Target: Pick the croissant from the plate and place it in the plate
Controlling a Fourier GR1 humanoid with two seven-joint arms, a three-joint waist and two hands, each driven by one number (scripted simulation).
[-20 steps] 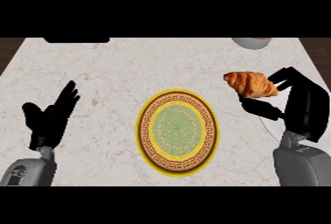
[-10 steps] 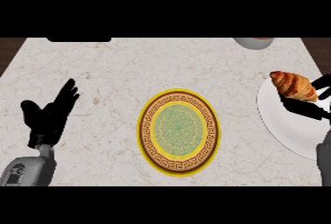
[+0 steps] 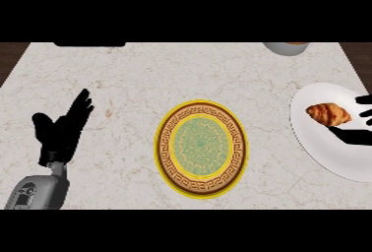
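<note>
A golden-brown croissant [image 3: 328, 113] is on the left part of a white plate [image 3: 327, 152] at the counter's right edge. My right hand [image 3: 355, 136] comes in from the right border and is mostly cut off. Its fingers are clear of the croissant's right end and its thumb curls just under it, so the hand has let go of the croissant. A yellow plate [image 3: 169, 162] with a green centre and a brown patterned band lies in the middle of the counter with nothing on it. My left hand [image 3: 62, 130] rests open at the left, fingers up, far from both plates.
A grey bowl [image 3: 287, 47] is cut off at the counter's far edge, right of centre. A flat black object [image 3: 88, 44] lies at the far left edge. Dark wood shows beyond the counter's upper corners.
My right hand has carried the croissant rightward, away from the yellow plate, then down over the white plate. More of the white plate shows. The left hand has moved slightly to the right.
</note>
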